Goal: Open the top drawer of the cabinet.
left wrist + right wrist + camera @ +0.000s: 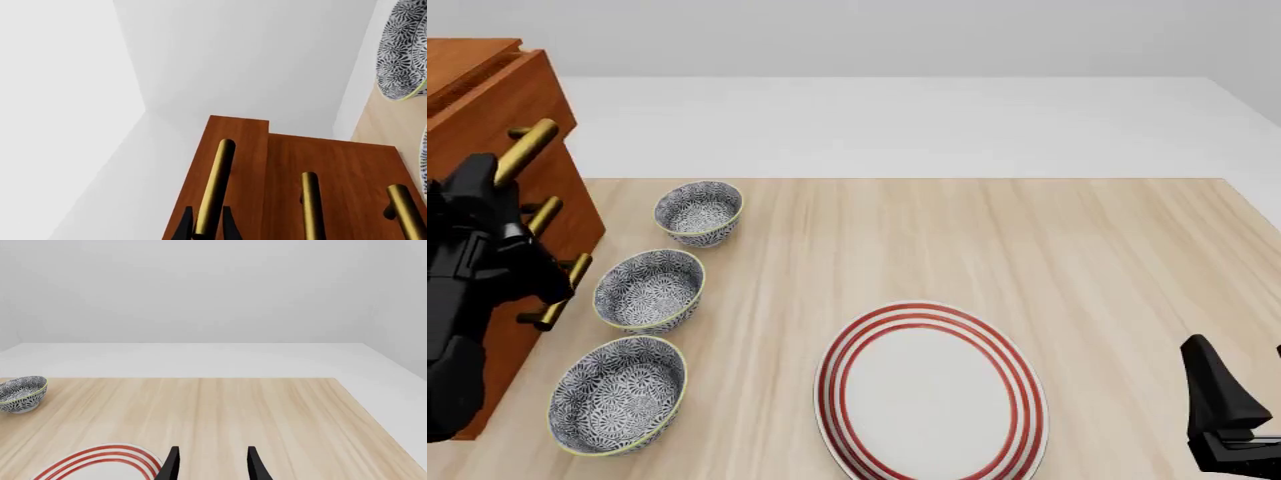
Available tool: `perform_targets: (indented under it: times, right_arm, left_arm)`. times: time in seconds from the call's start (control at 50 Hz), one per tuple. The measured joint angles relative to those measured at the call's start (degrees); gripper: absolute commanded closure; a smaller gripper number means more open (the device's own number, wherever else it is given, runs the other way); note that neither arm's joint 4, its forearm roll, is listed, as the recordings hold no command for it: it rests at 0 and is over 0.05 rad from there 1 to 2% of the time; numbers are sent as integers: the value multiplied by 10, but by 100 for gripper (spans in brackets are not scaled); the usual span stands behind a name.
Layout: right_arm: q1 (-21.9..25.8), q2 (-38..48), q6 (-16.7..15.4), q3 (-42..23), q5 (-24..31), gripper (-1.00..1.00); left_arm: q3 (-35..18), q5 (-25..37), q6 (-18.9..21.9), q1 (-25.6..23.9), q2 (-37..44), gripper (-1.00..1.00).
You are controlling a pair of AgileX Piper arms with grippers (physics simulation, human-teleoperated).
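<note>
With the left gripper (208, 231) fingers pinching the brass handle (215, 187) between them, draw the top drawer (230, 165) — already proud of the cabinet (333, 175) — straight outward, keeping the bar centred.

Front view: high, behind the arms, looking forward and down across the worktop (961, 240). Left wrist view: close against the cabinet (333, 170), along its brass handles. Right wrist view: low, facing 12 o'clock; red-ringed plate (100, 462) shared with front view (932, 392).
</note>
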Motion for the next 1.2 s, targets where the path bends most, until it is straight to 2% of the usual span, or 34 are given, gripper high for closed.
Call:
perform_targets:
  times: [0.4, 1.2]
  right_arm:
    - [0, 0, 0, 0, 0, -100]
    - [0, 0, 0, 0, 0, -100]
  left_arm:
    - [0, 1, 8, -23, -1, 100]
    - [-1, 10, 1, -32, -7, 100]
